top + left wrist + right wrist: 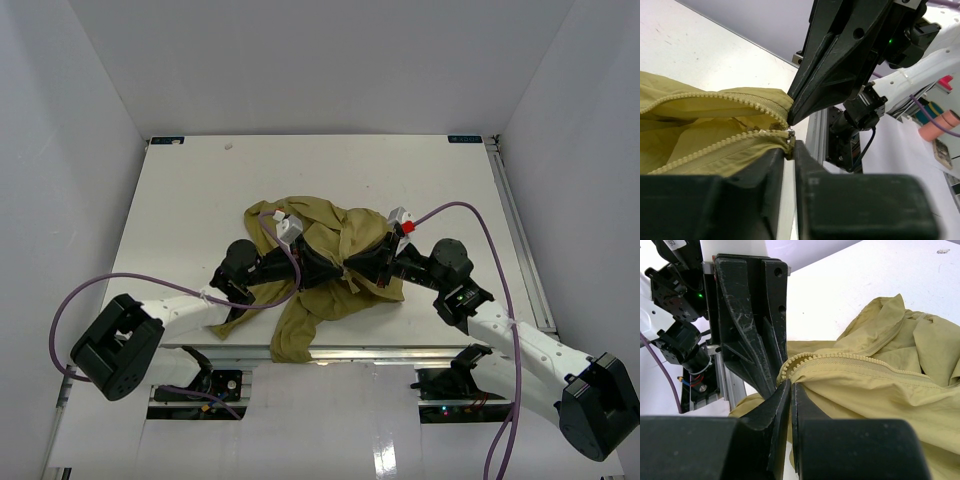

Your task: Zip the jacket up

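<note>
The olive jacket (330, 250) lies crumpled near the front of the table (200, 190), and hardly any zipping is done. The zipper teeth (715, 97) are spread in a V from the slider (790, 133) at their bottom end, so the whole run is left. The overhead view shows only the left gripper (322, 268) and right gripper (362, 262) meeting over the cloth. The wrist views show more: the right one is clamped flat on the edge by the upper row of teeth, and the left one seems pinched on the hem under the slider.
</note>
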Action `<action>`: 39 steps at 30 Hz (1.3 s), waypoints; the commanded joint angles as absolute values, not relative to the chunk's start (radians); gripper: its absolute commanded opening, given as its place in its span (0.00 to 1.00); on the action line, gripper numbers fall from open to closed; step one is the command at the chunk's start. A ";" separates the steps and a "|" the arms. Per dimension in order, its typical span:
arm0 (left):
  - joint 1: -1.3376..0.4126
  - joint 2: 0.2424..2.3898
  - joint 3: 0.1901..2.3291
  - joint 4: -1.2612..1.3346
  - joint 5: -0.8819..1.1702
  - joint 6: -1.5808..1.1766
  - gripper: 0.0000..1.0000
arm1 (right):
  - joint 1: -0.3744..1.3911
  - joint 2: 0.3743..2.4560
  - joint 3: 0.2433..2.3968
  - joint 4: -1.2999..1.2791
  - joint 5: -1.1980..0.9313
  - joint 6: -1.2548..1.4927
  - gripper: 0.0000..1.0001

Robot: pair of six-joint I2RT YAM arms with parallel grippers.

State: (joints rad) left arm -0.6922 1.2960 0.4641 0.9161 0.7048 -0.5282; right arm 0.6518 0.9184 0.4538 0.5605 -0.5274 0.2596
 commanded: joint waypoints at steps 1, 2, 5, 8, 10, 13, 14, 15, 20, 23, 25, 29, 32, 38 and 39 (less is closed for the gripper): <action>-0.692 1.301 0.468 0.937 0.733 -0.513 0.13 | 0.652 0.920 0.456 0.632 -0.539 0.272 0.08; -0.692 1.302 0.471 0.932 0.733 -0.512 0.09 | 0.652 0.919 0.454 0.633 -0.538 0.273 0.08; -0.692 1.301 0.471 0.910 0.739 -0.494 0.01 | 0.653 0.916 0.453 0.632 -0.536 0.272 0.08; -0.692 1.282 0.478 0.852 0.739 -0.463 0.00 | 0.653 0.915 0.465 0.626 -0.532 0.272 0.08; -0.692 1.267 0.488 0.794 0.737 -0.429 0.00 | 0.652 0.920 0.475 0.621 -0.532 0.271 0.08; -0.692 1.242 0.506 0.710 0.733 -0.377 0.00 | 0.652 0.932 0.500 0.611 -0.533 0.267 0.08; -0.692 1.236 0.513 0.687 0.734 -0.363 0.00 | 0.652 0.934 0.504 0.611 -0.533 0.267 0.08; -0.692 1.232 0.523 0.665 0.734 -0.350 0.00 | 0.653 0.934 0.510 0.611 -0.531 0.267 0.08; -0.692 1.239 0.555 0.565 0.726 -0.289 0.00 | 0.652 0.940 0.537 0.598 -0.535 0.264 0.08; -0.692 1.254 0.557 0.554 0.732 -0.273 0.00 | 0.653 0.956 0.554 0.594 -0.535 0.258 0.08; -0.692 1.264 0.561 0.544 0.733 -0.260 0.00 | 0.653 0.967 0.561 0.594 -0.535 0.257 0.08; -0.690 1.282 0.573 0.520 0.738 -0.241 0.00 | 0.652 0.989 0.580 0.595 -0.532 0.255 0.08; -0.692 1.293 0.579 0.503 0.744 -0.229 0.00 | 0.652 1.006 0.599 0.592 -0.532 0.256 0.08; -0.692 1.305 0.589 0.471 0.741 -0.206 0.00 | 0.653 1.023 0.627 0.580 -0.528 0.252 0.08; -0.692 1.308 0.589 0.472 0.734 -0.209 0.00 | 0.653 1.026 0.627 0.577 -0.527 0.250 0.08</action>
State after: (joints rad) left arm -0.6819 1.2884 0.5719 0.5555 0.7136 -0.2359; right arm 0.6491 1.0310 0.5373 0.4621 -0.5269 0.2536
